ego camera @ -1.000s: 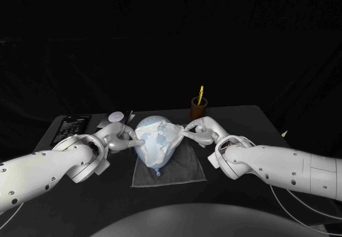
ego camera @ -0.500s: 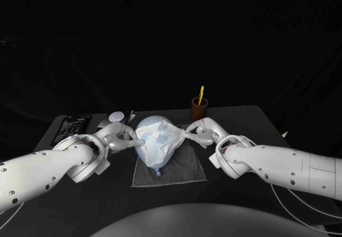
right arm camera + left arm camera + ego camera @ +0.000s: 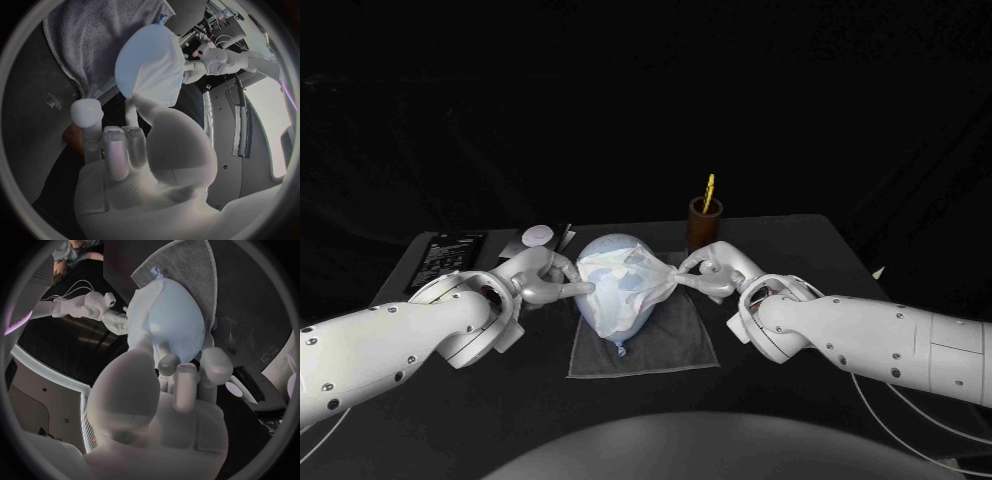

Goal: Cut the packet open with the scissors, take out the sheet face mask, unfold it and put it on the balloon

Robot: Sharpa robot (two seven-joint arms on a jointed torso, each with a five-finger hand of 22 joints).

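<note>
Your work surface is a black table [image 3: 798, 238], its far edge running across behind the items. Near the middle you have a grey cloth [image 3: 664, 345] spread flat on it, roughly square, one edge facing you. Toward the far edge, beyond the cloth's right side, a brown cup [image 3: 704, 216] stands upright with a yellow handle [image 3: 708, 188] rising out of it. At the far left corner a black packet [image 3: 444, 252] with pale print lies flat, and just beside it rests a small pale round disc [image 3: 535, 236].
</note>
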